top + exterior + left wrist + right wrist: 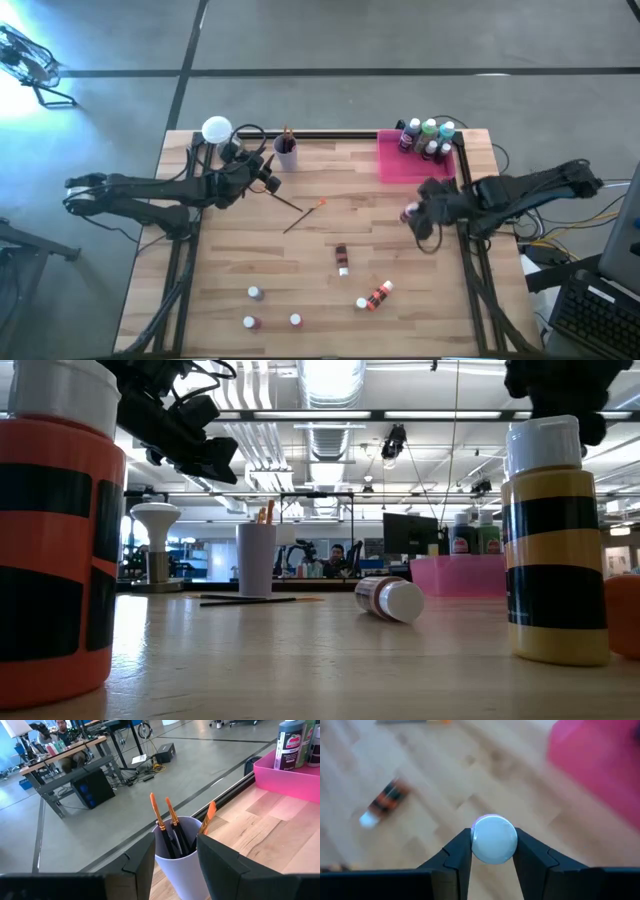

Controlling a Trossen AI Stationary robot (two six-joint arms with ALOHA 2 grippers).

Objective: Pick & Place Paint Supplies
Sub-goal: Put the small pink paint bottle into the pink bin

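Paint bottle point(493, 840), white-capped, clamped by its cap between the right gripper point(492, 851) fingers, which are closed on it and carry it above the table point(310, 240), just short of the pink tray point(400, 165); the cap grip presumably leaves the body hanging free for an upright set-down; in the high view the held bottle's body reads reddish-pink beside the gripper. Several bottles point(430, 138) with dark, green and blue bodies stand upright and close together in the tray, which suggests it is the collecting place. Other white-capped bottles are still loose on the table: a brown one point(342, 258) and a red-and-black one point(377, 295) lying on their sides, four small ones point(255, 293) upright near the front edge. Left gripper point(175, 855) is held well above the table, short of the lilac cup point(176, 851), its fingers part open with nothing between them; orange-tipped brushes point(165, 820) stand in the cup, two more brushes point(305, 212) lying on the table nearby.
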